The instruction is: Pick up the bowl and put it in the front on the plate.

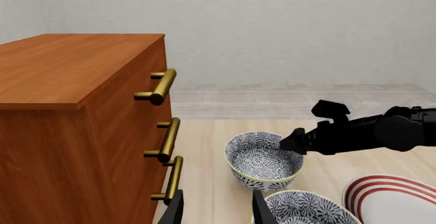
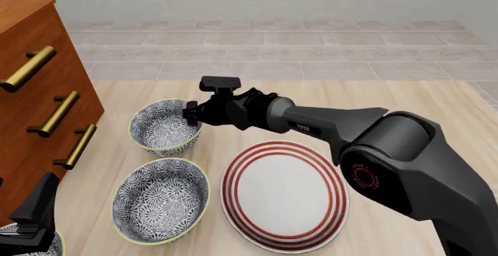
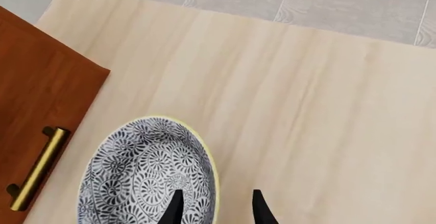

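Right tool (image 2: pixel 190 115) at the right-hand rim of the far bowl (image 2: pixel 163 126), fingers spread, one inside the wall and one outside, straddling the pale rim and not yet pinched. Far bowl on the bench (image 2: pixel 435 110) beside the cabinet (image 2: pixel 31 93); a twin bowl (image 2: pixel 161 200) nearer the camera, just left of the plate (image 2: pixel 284 195). Plate near and to the right of the tool. Left tool (image 1: pixel 216 208) spread, holding nothing, low at the near left. Right arm plainly nearer.
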Motion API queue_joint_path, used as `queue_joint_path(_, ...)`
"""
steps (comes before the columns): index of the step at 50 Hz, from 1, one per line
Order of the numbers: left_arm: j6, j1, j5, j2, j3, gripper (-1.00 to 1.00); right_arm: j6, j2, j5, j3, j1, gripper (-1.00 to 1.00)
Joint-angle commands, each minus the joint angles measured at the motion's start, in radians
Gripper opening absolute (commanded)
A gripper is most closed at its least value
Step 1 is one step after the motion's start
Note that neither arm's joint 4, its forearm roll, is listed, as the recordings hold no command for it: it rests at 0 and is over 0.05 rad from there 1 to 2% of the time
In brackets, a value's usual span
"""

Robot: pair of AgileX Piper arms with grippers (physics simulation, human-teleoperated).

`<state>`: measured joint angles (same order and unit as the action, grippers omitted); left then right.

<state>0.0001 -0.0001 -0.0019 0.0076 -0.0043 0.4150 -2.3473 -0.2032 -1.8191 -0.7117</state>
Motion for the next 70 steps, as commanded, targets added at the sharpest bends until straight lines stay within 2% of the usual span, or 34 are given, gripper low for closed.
queue_joint_path(1,0.000,0.000,0.000,0.000,0.000,1.00,0.004,-0.030,0.001,-0.014,-0.013,1.00)
queue_joint_path(27,0.000,0.000,0.000,0.000,0.000,1.00,0.010,-0.078,-0.008,-0.046,-0.047,1.00)
queue_joint_path(28,0.000,0.000,0.000,0.000,0.000,1.00,0.010,-0.076,-0.007,-0.045,-0.048,-1.00)
queue_joint_path(45,0.000,0.000,0.000,0.000,0.000,1.00,-0.004,-0.074,-0.022,-0.077,-0.039,-1.00)
queue_joint_path(70,0.000,0.000,0.000,0.000,0.000,1.00,-0.045,-0.052,-0.079,-0.188,0.011,-1.00)
